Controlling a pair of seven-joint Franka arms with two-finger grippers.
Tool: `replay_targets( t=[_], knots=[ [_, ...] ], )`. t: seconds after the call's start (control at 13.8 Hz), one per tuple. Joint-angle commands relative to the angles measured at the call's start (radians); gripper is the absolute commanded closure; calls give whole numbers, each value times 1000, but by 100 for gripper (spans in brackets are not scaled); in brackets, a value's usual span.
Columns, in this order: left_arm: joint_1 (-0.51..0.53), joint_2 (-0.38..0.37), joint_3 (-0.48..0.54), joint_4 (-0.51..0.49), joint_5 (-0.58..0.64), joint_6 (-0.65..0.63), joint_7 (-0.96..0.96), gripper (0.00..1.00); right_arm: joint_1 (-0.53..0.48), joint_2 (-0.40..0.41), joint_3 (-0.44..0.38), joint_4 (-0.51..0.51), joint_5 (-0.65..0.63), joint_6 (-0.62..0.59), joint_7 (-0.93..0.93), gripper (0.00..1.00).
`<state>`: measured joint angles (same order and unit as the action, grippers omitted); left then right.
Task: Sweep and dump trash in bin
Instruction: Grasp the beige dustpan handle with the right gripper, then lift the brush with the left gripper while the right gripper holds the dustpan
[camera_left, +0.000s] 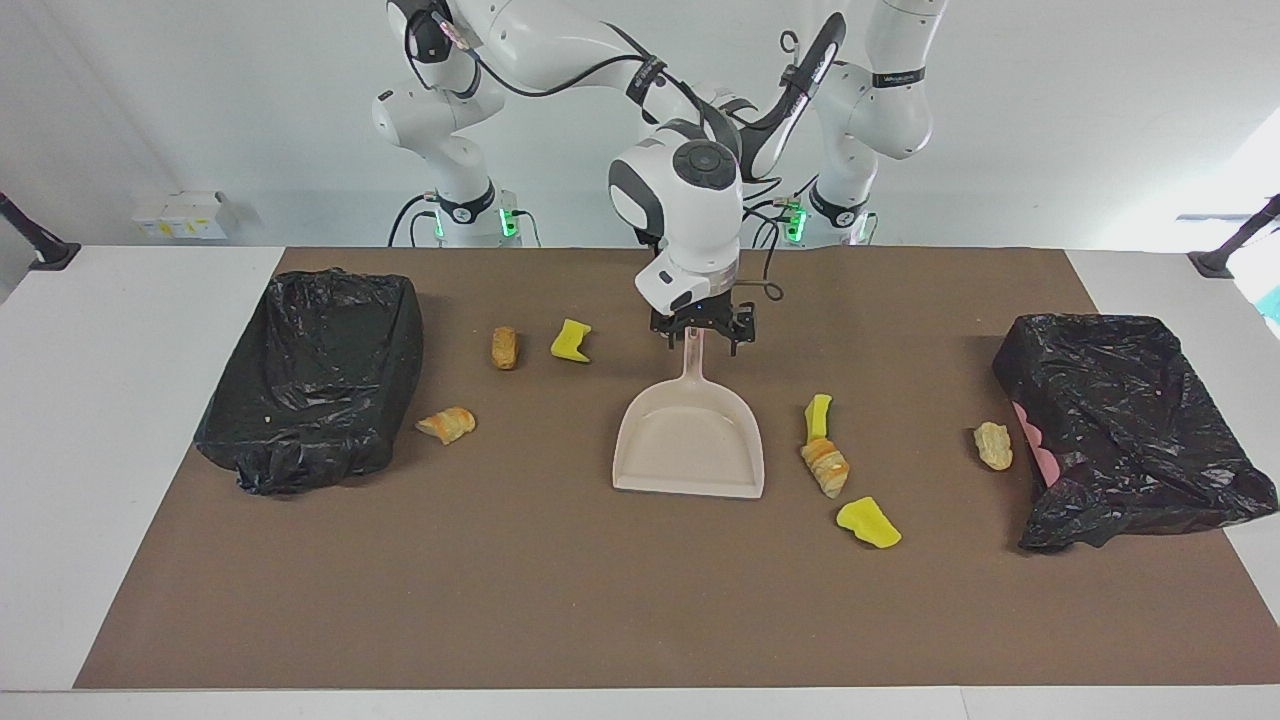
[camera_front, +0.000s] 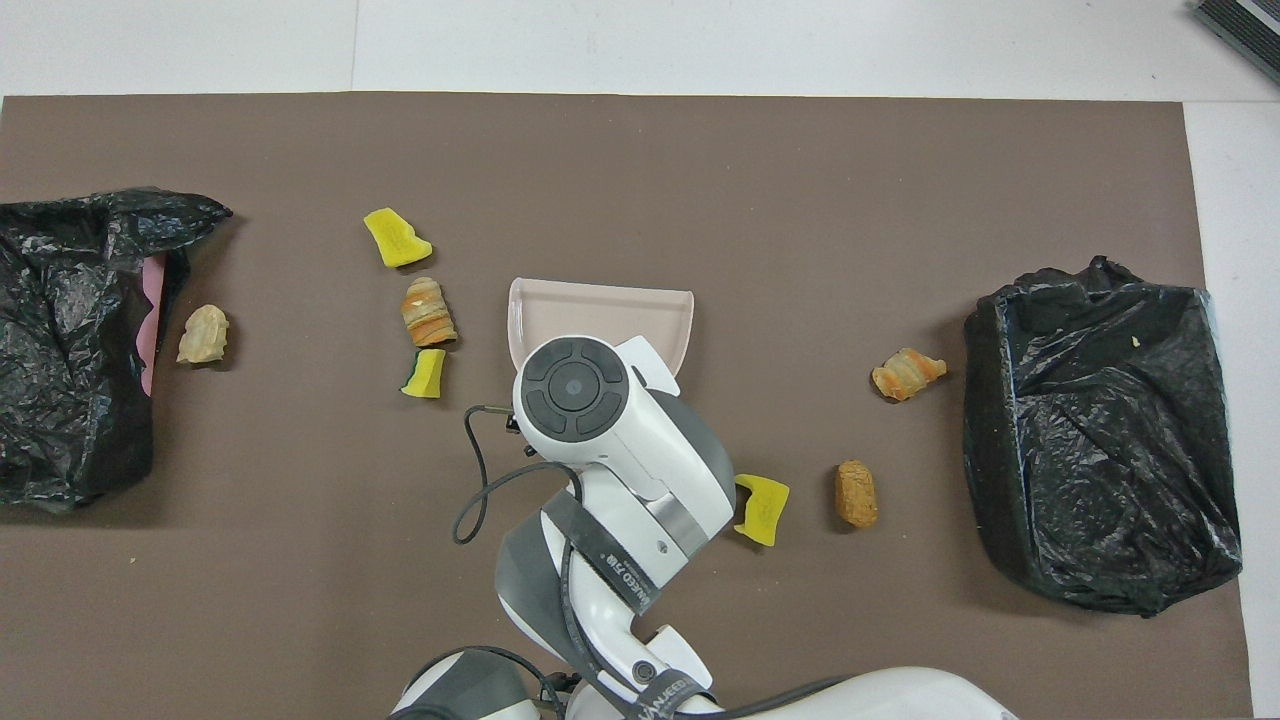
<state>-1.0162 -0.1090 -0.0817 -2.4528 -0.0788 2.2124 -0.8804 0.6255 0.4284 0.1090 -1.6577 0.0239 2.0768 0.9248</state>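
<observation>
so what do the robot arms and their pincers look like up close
Both arms are glossy white with dark grey joint bands and round dark grey caps. Black cables loop along the links. The right pincer is small and black, under a white wrist. Green lights glow at both bases. The left pincer is hidden.

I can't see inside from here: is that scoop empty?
Empty. The dustpan shows only bare beige inside; the trash lies on the mat beside it.
</observation>
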Motion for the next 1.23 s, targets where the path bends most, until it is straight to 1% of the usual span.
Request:
replay_targets(
  t=[0.0, 0.07, 0.15, 0.22, 0.29, 0.36, 0.44, 0.51, 0.58, 0.8, 0.87, 0.94, 1.02, 1.09, 1.16],
  knots=[
    [-22, -18, 17, 5, -9, -36, -31, 59, 0, -40, 5, -79, 22, 46, 5, 0],
    [-21, -18, 19, 14, -7, -60, -38, 69, 0, -45, 5, -91, 22, 49, -1, 0],
    [-21, -18, 19, 23, -7, -86, -38, 88, -1, -48, 5, -96, 22, 49, -4, 0],
    [-16, -20, 19, 24, -7, -102, -37, 100, -1, -48, 5, -96, 22, 48, -4, 10],
    [-12, -34, 23, 34, -7, -123, -40, 100, -3, -47, 5, -94, 22, 49, -6, 37],
    [2, -49, 28, 40, -7, -167, -38, 100, -4, -46, 5, -94, 24, 49, -6, 57],
    [30, -61, 30, 40, -7, -201, -31, 100, -4, -46, 5, -94, 24, 49, -7, 75],
    [34, -77, 30, 38, -7, -236, -29, 100, -6, -46, 5, -94, 22, 49, -15, 86],
    [45, -78, 31, 37, -7, -272, -28, 100, -7, -46, 5, -94, 24, 49, -32, 93],
    [94, -86, 31, 25, 7, -300, -26, 100, -12, -45, 5, -94, 25, 48, -67, 95],
    [125, -95, 31, 21, 14, -306, -23, 100, -12, -45, 5, -94, 25, 48, -101, 98],
    [134, -98, 31, 20, 37, -325, -20, 100, -13, -46, 3, -94, 25, 42, -138, 98],
    [136, -104, 31, 17, 53, -336, -20, 100, -13, -46, 3, -94, 24, 34, -170, 94],
    [134, -119, 31, -1, 74, -335, -20, 100, -15, -46, 3, -94, 24, 29, -204, 79],
    [134, -136, 31, -20, 91, -335, -20, 100, -23, -46, 3, -94, 22, 25, -259, 76]
  ],
)
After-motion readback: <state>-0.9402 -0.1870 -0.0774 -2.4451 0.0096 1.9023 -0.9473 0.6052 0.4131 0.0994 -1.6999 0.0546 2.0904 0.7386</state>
